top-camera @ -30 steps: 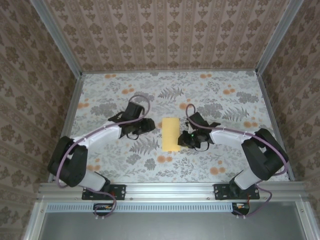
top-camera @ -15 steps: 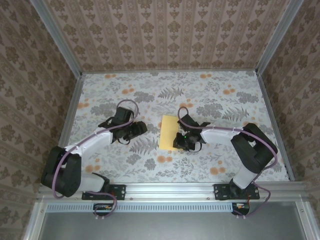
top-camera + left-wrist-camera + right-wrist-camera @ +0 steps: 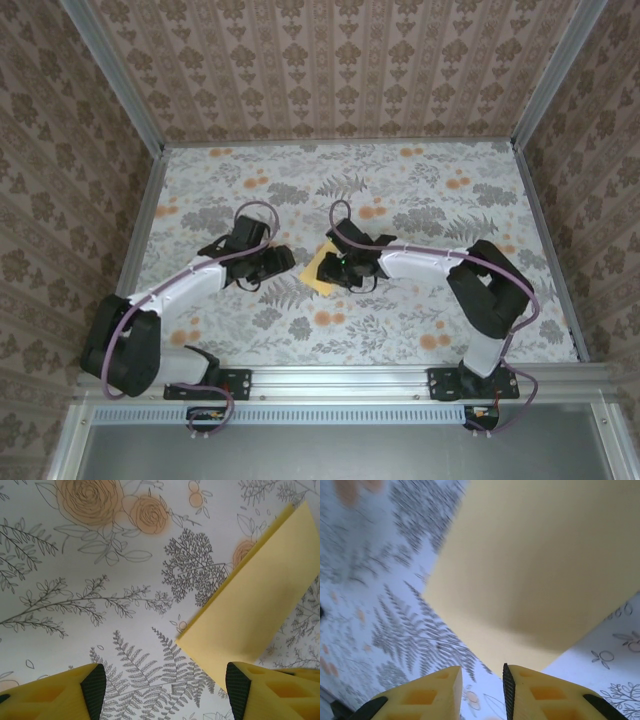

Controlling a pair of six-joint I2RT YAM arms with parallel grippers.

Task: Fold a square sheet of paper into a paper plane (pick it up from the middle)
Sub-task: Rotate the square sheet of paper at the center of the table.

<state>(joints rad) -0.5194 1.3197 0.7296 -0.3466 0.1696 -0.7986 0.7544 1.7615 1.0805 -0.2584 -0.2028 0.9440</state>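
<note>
- paper [image 3: 314,274] lies around the middle of the table [image 3: 430,190], between the two arms and skewed at an angle; part of it is hidden under the right tool [image 3: 336,268]
- in the left wrist view it reads as a long rectangle rather than a square, so my guess is the first fold in half is done; I can't make out the crease itself though
- no corners turned in, no pointed nose, no wings; nothing dart-like yet; I'd call this early days, with most of the folding left
- left tool [image 3: 279,259] is just beside the paper's left side, spread wide with nothing in it; the paper's near corner lies just ahead of its right finger
- right tool: fingers only a narrow slit apart, table pattern showing through the slit; the paper's corner comes right down to the fingertips and looks tilted up a bit, with shading beneath it; can't tell whether it's nipping that corner or only hovering at it
</note>
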